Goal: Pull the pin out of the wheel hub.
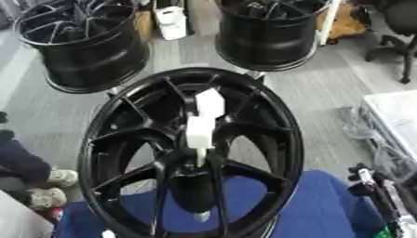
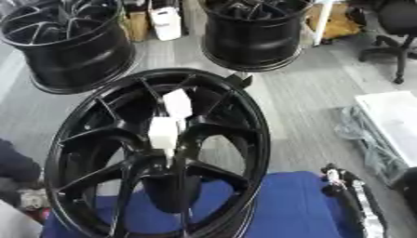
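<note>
Grey floor; pin (image 1: 201,131) in wheel hub (image 1: 194,173), right hand (image 2: 335,180) apart.

The wheel hub (image 1: 191,153) was seen to be of black metal with a glossy, smooth finish, highlights being caught along its rim and spokes. At its centre a white pin (image 1: 202,124) was set, of what looked like matt plastic. Under the wheel hub a blue surface (image 2: 281,204) of cloth-like, matt look was spread. Behind the wheel hub two further black wheels (image 1: 81,44) of the same glossy metal were stood on a grey, matt floor (image 2: 301,93). To the right of the wheel hub, the right hand (image 2: 346,190) was shown in black with silver metallic parts.
</note>
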You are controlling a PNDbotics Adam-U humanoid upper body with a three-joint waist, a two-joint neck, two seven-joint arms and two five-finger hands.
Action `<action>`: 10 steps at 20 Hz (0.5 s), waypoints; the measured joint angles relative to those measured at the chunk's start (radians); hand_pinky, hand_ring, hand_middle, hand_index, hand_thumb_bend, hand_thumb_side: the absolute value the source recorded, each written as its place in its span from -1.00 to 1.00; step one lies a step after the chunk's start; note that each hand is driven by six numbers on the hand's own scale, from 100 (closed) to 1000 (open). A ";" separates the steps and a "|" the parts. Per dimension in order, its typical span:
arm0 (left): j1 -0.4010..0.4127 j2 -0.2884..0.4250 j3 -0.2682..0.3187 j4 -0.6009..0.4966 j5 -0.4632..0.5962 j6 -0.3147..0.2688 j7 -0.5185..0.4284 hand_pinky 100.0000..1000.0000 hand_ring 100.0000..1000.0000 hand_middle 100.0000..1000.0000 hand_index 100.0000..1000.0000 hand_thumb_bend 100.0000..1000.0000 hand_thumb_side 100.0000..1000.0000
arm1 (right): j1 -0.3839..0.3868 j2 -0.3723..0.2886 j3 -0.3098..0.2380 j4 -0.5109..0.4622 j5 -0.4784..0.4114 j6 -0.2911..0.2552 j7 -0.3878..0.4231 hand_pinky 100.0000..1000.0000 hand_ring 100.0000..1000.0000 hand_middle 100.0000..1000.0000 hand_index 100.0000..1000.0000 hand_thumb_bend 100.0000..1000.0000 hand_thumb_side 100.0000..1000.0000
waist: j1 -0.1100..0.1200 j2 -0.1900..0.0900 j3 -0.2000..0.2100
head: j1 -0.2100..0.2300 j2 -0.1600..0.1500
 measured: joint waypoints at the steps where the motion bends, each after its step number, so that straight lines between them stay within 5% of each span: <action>1: 0.012 -0.028 0.020 -0.021 0.025 0.006 0.006 0.38 0.21 0.24 0.45 0.02 0.16 | 0.000 0.000 0.000 0.000 0.000 0.000 0.000 0.09 -0.01 0.07 0.36 -1.00 0.79 | -0.001 0.000 0.002 | -0.001 0.000; 10: 0.125 -0.318 0.189 -0.308 0.118 0.071 0.074 0.38 0.18 0.16 0.38 -0.17 0.19 | -0.001 0.002 -0.004 0.000 -0.002 -0.003 -0.004 0.09 -0.01 0.07 0.36 -1.00 0.79 | -0.014 0.002 0.028 | -0.012 0.001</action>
